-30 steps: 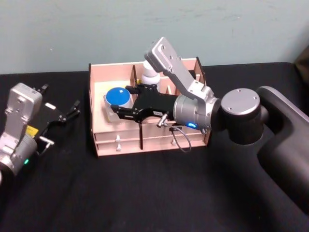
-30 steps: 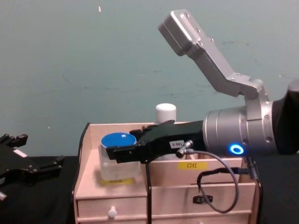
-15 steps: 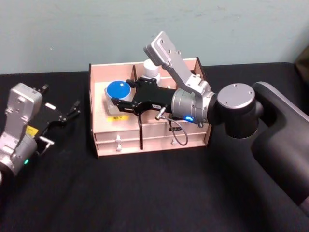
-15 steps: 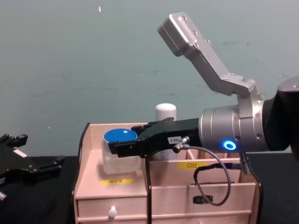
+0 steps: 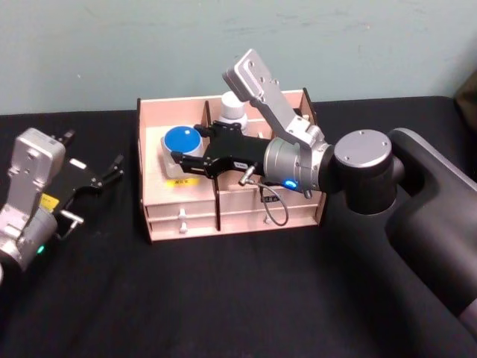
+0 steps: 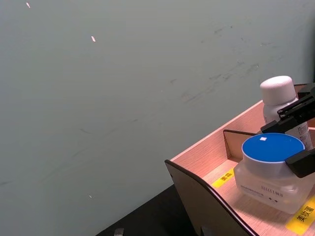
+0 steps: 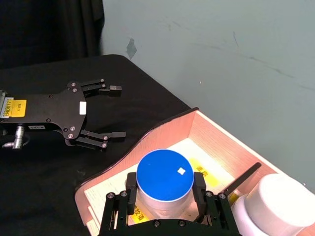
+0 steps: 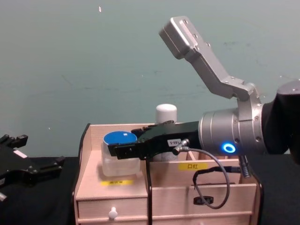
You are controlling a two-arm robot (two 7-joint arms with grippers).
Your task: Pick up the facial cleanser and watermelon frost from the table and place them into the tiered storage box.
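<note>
Moved deeper into the storage box (image 5: 223, 216) over the last second, the right gripper (image 5: 181, 155) keeps its fingers clamped on one blue-lidded jar (image 5: 182, 140) in the left compartment. One white-capped bottle (image 5: 232, 109) stands behind. Two grippers are in view: the left gripper (image 5: 115, 168), fingers apart, hovers above the table (image 5: 223, 298) beside the box. The right wrist view shows both fingers flanking the jar.

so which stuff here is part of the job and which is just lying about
Job:
- blue-lidded jar, held in the right gripper over the tiered storage box
- white-capped bottle, standing in the box

Lying about:
- black tablecloth
- left gripper, idle, jaws open
</note>
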